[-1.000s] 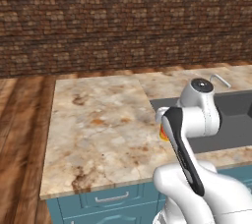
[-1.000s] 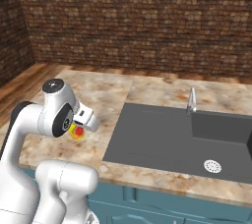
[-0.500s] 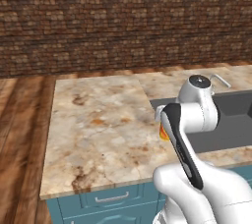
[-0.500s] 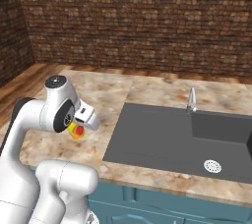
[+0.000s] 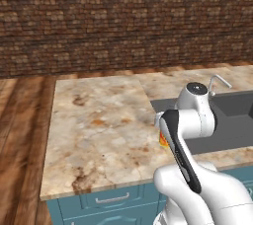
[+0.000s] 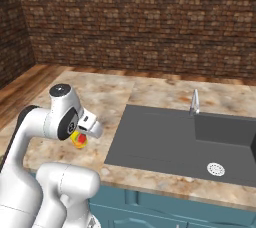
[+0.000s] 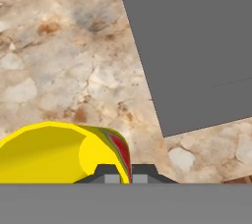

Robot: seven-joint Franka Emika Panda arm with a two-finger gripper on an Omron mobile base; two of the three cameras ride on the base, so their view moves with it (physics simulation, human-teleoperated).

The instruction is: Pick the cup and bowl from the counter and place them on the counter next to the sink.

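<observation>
My gripper (image 7: 123, 175) is shut on the wall of the cup (image 7: 64, 152), a small yellow tumbler with red-orange splotches; one fingertip is inside the rim and one outside. In the right base view the cup (image 6: 78, 140) hangs under the hand, just above the beige counter (image 6: 107, 94) and left of the dark grey sink (image 6: 170, 142). From the left base view only a sliver of the cup (image 5: 162, 139) shows behind the forearm. Below the hand lie the counter (image 7: 59, 61) and a corner of the sink (image 7: 197, 46). The bowl is out of view.
A thin silver faucet (image 6: 194, 103) stands at the sink's back edge, with a round drain (image 6: 215, 169) in the basin. The counter (image 5: 99, 120) stretches left to a wood floor (image 5: 22, 120). A brick wall (image 5: 123, 21) runs behind. Teal cabinet fronts (image 5: 108, 202) sit below.
The arm has shifted a little with the cup still gripped. In the right base view the cup hangs slightly lower than before.
</observation>
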